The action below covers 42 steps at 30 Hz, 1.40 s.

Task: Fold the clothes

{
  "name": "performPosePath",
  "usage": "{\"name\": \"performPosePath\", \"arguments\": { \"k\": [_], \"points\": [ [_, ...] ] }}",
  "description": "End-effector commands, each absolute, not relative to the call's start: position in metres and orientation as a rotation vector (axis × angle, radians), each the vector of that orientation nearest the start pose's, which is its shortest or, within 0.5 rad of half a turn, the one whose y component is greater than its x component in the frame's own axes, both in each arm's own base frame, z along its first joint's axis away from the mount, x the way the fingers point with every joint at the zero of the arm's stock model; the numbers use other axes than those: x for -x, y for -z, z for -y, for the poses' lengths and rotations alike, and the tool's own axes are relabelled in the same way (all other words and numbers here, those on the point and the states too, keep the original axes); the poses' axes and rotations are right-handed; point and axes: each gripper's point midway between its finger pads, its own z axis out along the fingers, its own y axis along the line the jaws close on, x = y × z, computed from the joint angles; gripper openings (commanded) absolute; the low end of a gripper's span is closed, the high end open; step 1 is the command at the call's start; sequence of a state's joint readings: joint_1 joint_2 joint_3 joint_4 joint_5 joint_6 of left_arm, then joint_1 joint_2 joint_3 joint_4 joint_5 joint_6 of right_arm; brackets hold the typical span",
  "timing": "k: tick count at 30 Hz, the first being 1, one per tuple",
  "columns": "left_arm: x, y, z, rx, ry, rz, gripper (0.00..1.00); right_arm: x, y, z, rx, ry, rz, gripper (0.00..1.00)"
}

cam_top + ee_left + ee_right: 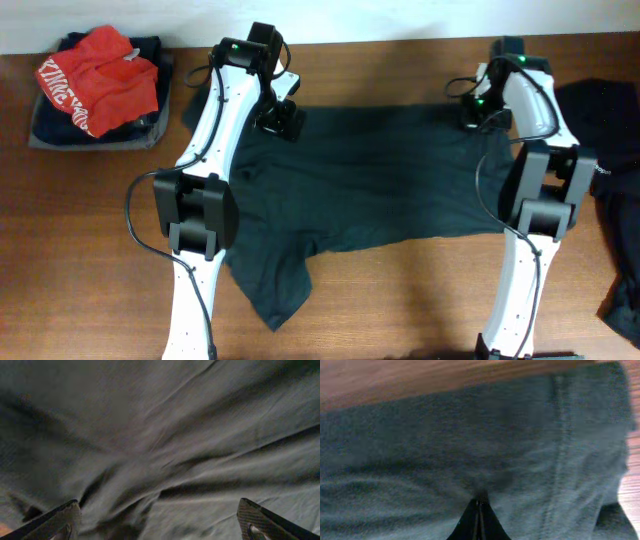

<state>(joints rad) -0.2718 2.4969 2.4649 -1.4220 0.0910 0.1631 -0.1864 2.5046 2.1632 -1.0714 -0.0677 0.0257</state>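
White lettering on the red garment (66,88) is large and partly readable.

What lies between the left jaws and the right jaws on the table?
Only the dark T-shirt: its cloth fills the whole stretch from the left jaws to the right jaws, with nothing else on it. The overhead view shows this.

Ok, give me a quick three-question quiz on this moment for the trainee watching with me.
1. True or false: the right jaws are shut on the shirt near its hem.
2. The red garment lies: A) on the spread shirt, B) on top of the folded pile at the far left, C) under the right arm.
3. Fill in: the left jaws stand ____ above the fabric.

Key: 1 true; 2 B; 3 open.
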Motion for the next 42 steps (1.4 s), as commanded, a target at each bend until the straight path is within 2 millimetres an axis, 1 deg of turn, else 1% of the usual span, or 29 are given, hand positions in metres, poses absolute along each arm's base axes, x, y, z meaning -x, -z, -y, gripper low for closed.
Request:
{"name": "performPosePath", "arguments": {
  "k": [1, 3, 6, 8, 9, 10, 11, 14, 17, 20, 22, 23, 24, 25, 26, 27, 28, 30, 35, 38, 40, 42],
  "points": [
    [-0.484, -0.087, 0.151, -0.637, 0.17, -2.947, 0.99, -0.49, 0.044, 0.136, -0.456, 0.031, -3.037, 0.04],
    [-0.484, -0.087, 0.151, -0.638, 0.17, -2.949, 0.99, -0.488, 0.054, 0.149, -0.486, 0.034, -3.034, 0.04],
    [-0.483, -0.087, 0.15, -0.64, 0.171, -2.954, 0.99, -0.486, 0.061, 0.166, -0.53, 0.037, -3.017, 0.04],
    [-0.481, -0.087, 0.15, -0.64, 0.175, -2.962, 0.99, -0.486, 0.06, 0.175, -0.555, 0.042, -3.002, 0.12],
    [-0.479, -0.087, 0.15, -0.641, 0.175, -2.967, 0.99, -0.486, 0.058, 0.179, -0.565, 0.044, -2.994, 0.22],
    [-0.479, -0.087, 0.15, -0.642, 0.175, -2.97, 0.99, -0.487, 0.056, 0.183, -0.573, 0.045, -2.987, 0.52],
    [-0.478, -0.087, 0.15, -0.642, 0.175, -2.973, 0.99, -0.487, 0.053, 0.186, -0.579, 0.047, -2.982, 0.99],
    [-0.478, -0.087, 0.15, -0.642, 0.175, -2.974, 0.99, -0.492, 0.036, 0.191, -0.6, 0.05, -2.961, 0.99],
    [-0.478, -0.087, 0.15, -0.642, 0.175, -2.974, 0.99, -0.5, 0.004, 0.194, -0.599, 0.056, -2.933, 0.99],
    [-0.478, -0.089, 0.15, -0.642, 0.175, -2.969, 0.99, -0.51, -0.042, 0.196, -0.591, 0.066, -2.882, 0.99],
    [-0.479, -0.092, 0.15, -0.641, 0.175, -2.959, 0.99, -0.514, -0.079, 0.197, -0.579, 0.076, -2.835, 0.99],
    [-0.479, -0.095, 0.15, -0.64, 0.175, -2.954, 0.99, -0.514, -0.094, 0.196, -0.573, 0.08, -2.816, 0.99],
    [-0.479, -0.099, 0.15, -0.639, 0.176, -2.948, 0.99, -0.514, -0.115, 0.195, -0.565, 0.081, -2.789, 0.99],
    [-0.478, -0.101, 0.15, -0.639, 0.177, -2.943, 0.99, -0.513, -0.129, 0.194, -0.561, 0.081, -2.771, 0.99],
    [-0.477, -0.107, 0.151, -0.638, 0.187, -2.935, 0.99, -0.51, -0.148, 0.19, -0.556, 0.071, -2.747, 0.99],
    [-0.477, -0.111, 0.152, -0.639, 0.194, -2.928, 0.99, -0.508, -0.161, 0.187, -0.55, 0.062, -2.73, 0.99],
    [-0.476, -0.117, 0.153, -0.639, 0.204, -2.918, 0.99, -0.504, -0.178, 0.183, -0.541, 0.043, -2.706, 0.99],
    [-0.475, -0.13, 0.154, -0.637, 0.22, -2.891, 0.99, -0.492, -0.205, 0.175, -0.533, 0.024, -2.674, 0.99],
    [-0.467, -0.168, 0.155, -0.636, 0.216, -2.824, 0.99, -0.48, -0.258, 0.167, -0.583, 0.007, -2.558, 0.99],
    [-0.459, -0.194, 0.151, -0.63, 0.207, -2.787, 0.99, -0.472, -0.289, 0.16, -0.577, -0.006, -2.494, 0.99],
    [-0.454, -0.21, 0.142, -0.599, 0.15, -2.775, 0.99, -0.465, -0.309, 0.156, -0.583, -0.014, -2.45, 0.99],
    [-0.45, -0.223, 0.124, -0.507, 0.034, -2.778, 0.99, -0.456, -0.327, 0.152, -0.57, -0.018, -2.417, 0.99]
  ]
}}
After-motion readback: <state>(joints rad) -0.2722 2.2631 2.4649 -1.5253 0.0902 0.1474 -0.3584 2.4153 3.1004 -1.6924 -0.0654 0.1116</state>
